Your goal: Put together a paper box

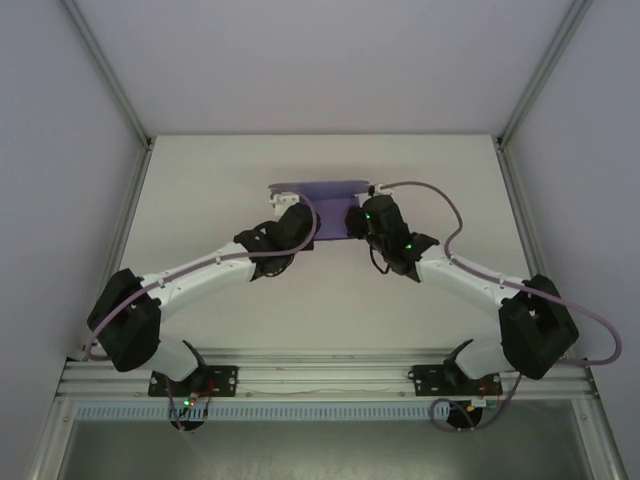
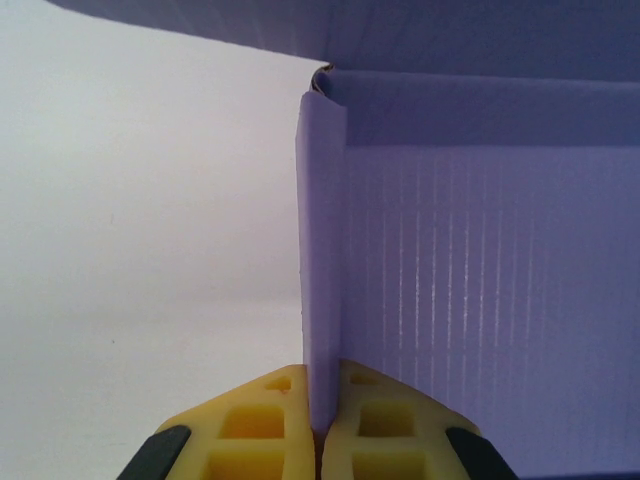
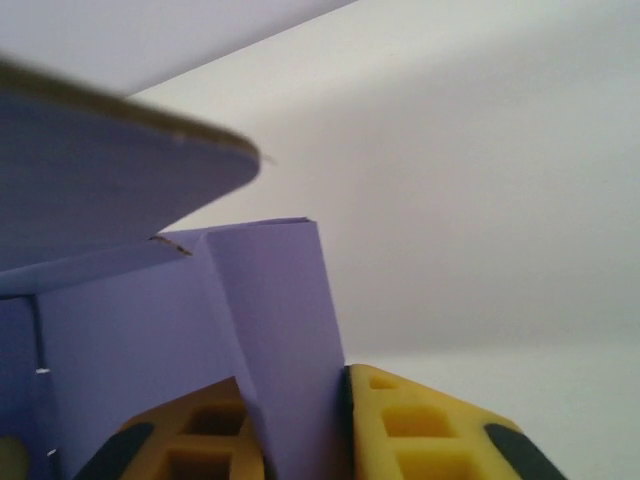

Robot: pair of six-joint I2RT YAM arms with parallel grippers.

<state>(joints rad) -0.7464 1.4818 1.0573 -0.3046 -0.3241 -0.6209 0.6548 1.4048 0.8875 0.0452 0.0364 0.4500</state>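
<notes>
The left gripper (image 2: 320, 415) is pinching the left end wall of the paper box (image 1: 320, 194), the right gripper (image 3: 296, 405) closing on the right one — long axis running between them.

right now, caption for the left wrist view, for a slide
Left fingers pinching an upright wall of the purple box above the white table.

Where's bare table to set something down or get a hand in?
Free: table left of the paper box, out to the edge; table right of it, past the cable; the near patch between the arms and base rail. Crowded: the box itself, with left gripper clamped and right gripper closing on its card.
</notes>
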